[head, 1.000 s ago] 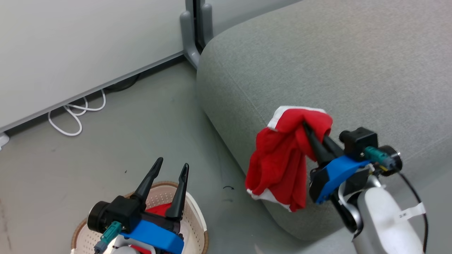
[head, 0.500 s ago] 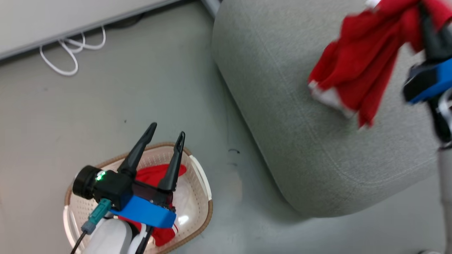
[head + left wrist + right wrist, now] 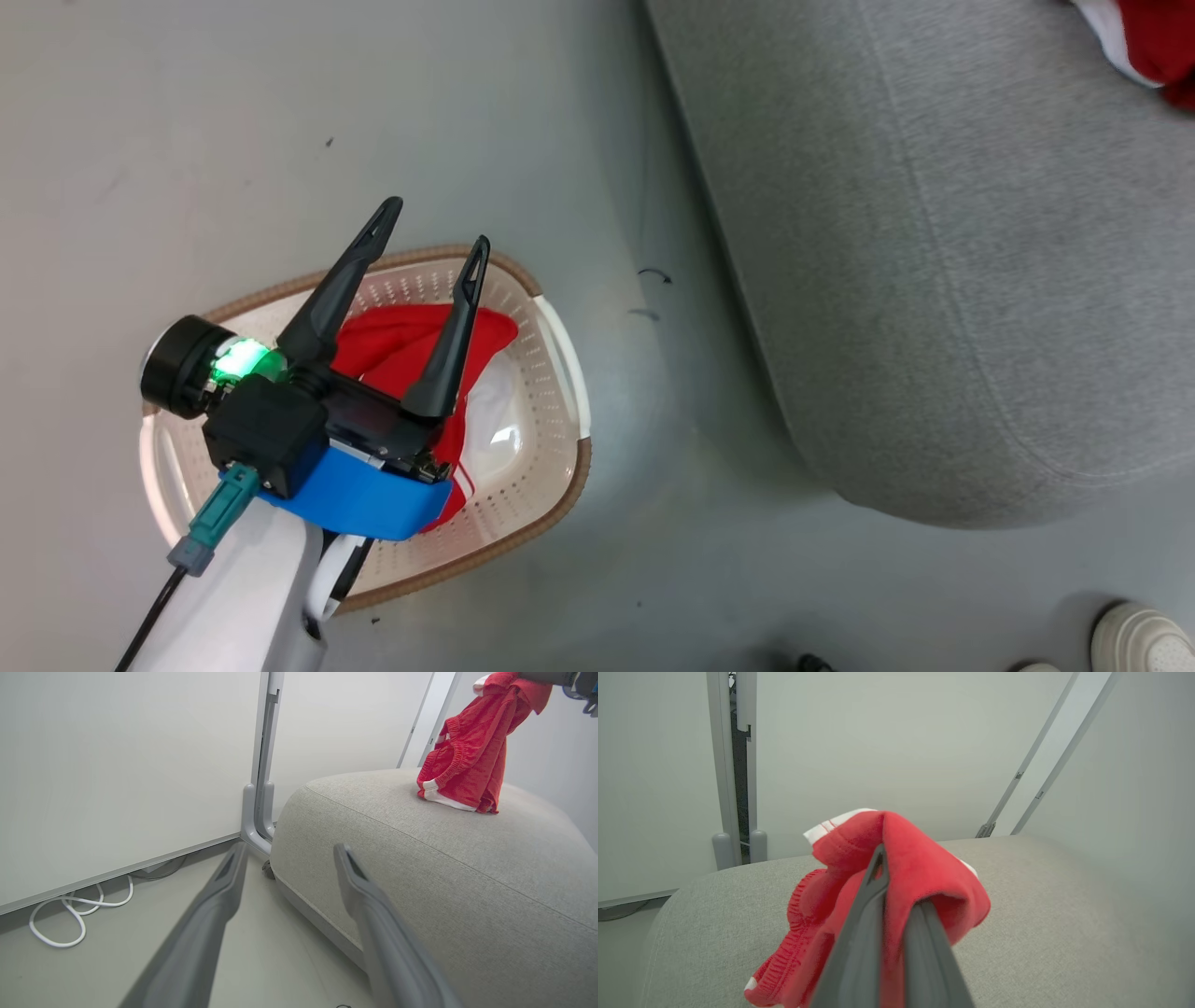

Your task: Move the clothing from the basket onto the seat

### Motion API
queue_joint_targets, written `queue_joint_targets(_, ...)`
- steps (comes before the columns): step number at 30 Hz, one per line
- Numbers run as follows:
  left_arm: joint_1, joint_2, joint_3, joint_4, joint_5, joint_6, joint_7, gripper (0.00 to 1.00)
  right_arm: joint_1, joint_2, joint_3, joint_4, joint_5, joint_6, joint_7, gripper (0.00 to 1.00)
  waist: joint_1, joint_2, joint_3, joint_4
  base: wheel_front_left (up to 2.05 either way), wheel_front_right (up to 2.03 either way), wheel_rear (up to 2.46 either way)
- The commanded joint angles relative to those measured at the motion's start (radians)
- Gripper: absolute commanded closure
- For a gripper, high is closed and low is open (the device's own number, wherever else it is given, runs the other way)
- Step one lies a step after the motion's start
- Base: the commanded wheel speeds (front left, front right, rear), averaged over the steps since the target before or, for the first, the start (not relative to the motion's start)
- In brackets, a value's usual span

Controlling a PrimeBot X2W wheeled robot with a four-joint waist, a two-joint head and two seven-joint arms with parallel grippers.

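The cream basket (image 3: 551, 504) stands on the floor at the lower left of the head view, with one red garment (image 3: 392, 341) lying in it. Just above it, my left gripper (image 3: 437, 224) hangs open with nothing between its fingers (image 3: 290, 848). The grey seat (image 3: 934, 280) takes up the right side. My right gripper (image 3: 896, 891) is shut on a second red garment (image 3: 924, 868), which hangs over the seat (image 3: 420, 858). The lower hem of that held garment (image 3: 467, 760) reaches the cushion top. A corner of it (image 3: 1153, 37) shows at the head view's top right.
A white wall panel with a grey post (image 3: 261, 788) stands behind the seat, and a white cable (image 3: 70, 914) loops on the floor at its foot. A person's pale shoe (image 3: 1139, 635) is at the lower right by the seat's corner.
The head camera has tipped down, so the whole picture shifted. The right gripper has carried the red garment farther in over the seat. The left gripper stays open above the basket.
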Motion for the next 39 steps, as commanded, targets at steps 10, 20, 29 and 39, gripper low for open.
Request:
queue_joint_targets(10, -0.002, 0.018, 0.003, -0.021, 0.005, -0.001, -0.005, 0.0, 0.025, 0.032, -0.038, 0.249, -0.023, 0.0, -0.058, 1.0, -0.0003, 0.0, 0.063, 0.062, 0.0, 0.0, 0.0)
queue_joint_targets(20, 0.021, -0.017, 0.012, 0.007, -0.015, 0.002, -0.005, 0.0, 0.029, 0.058, -0.064, 0.381, -0.051, 0.0, -0.161, 0.0, -0.0003, 0.0, -0.014, 0.084, 0.0, 0.0, 0.0)
queue_joint_targets(29, 0.076, -0.064, 0.046, 0.058, -0.038, 0.001, -0.005, 0.0, 0.126, 0.074, 0.005, 0.418, -0.03, 0.0, -0.219, 0.0, -0.0003, 0.0, -0.162, 0.084, 0.0, 0.0, 0.0)
queue_joint_targets(39, 0.169, -0.126, 0.114, 0.123, -0.061, 0.0, -0.005, 0.0, 0.297, 0.107, 0.043, 0.335, -0.018, 0.0, -0.262, 0.0, -0.0003, 0.0, -0.337, 0.108, 0.0, 0.0, 0.0)
